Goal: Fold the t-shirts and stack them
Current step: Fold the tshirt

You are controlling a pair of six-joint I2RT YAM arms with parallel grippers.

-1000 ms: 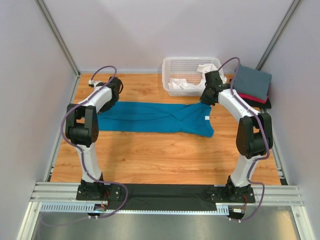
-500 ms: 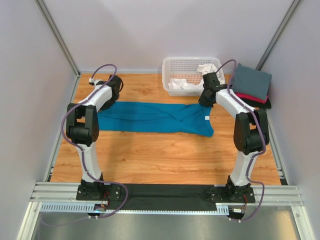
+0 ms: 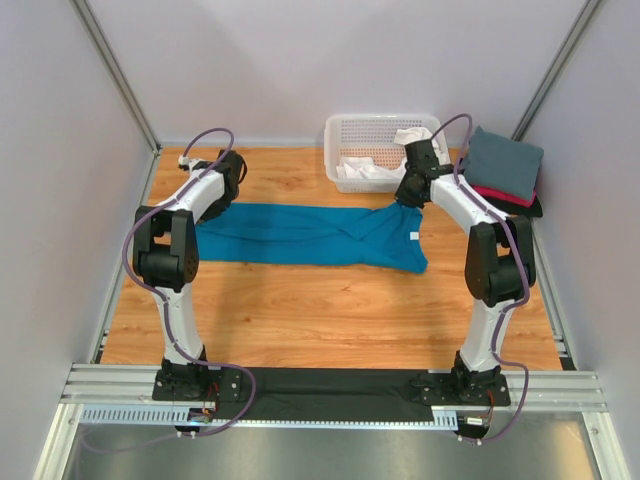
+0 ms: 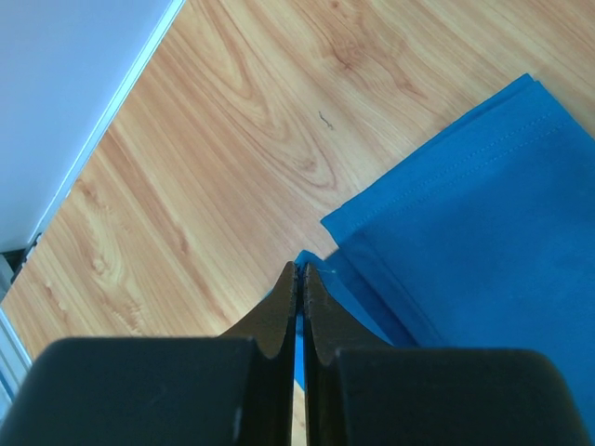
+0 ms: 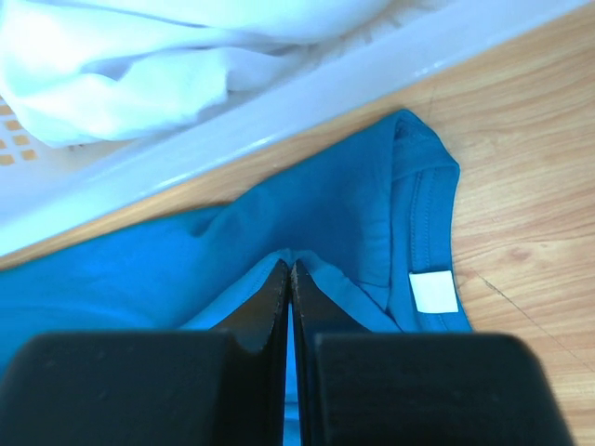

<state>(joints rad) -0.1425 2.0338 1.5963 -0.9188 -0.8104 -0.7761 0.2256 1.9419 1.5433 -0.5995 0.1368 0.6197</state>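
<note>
Teal shirt (image 3: 318, 235) lies flat on the table (image 3: 320, 310), middle of the top view. It is already doubled lengthwise into a long band running left to right. The collar end, with its white label (image 5: 434, 292), sits at the right, just in front of the basket (image 3: 385, 119).

Left gripper (image 4: 297, 269): jaws pressed together at the far left corner of the band, with a sliver of teal showing between them. I read this as a pinch on the hem corner.

Right gripper (image 5: 289, 265): jaws likewise closed, and teal cloth puckers up at the tips near the collar. This also looks like a pinch on the shirt's upper edge.

White shirt (image 5: 139, 74) is crumpled inside the basket, unfolded. Finished stack in the upper right of the top view: grey shirt (image 3: 505, 160) on top, red-pink shirt (image 3: 505, 194) beneath, and a dark edge under that, probably the black one.

Step in hand, by my reading: folding the teal shirt, with both grippers finishing the present fold and about to let go.

Next move likely calls for:
- setting both corners down together and level, so the band does not twist
- opening both grippers where the cloth lies, without dragging the lower layer
- keeping the right arm clear of the basket wall close behind it
- letting go only once the edges line up

Whether each pinch holds every layer, I cannot tell.
</note>
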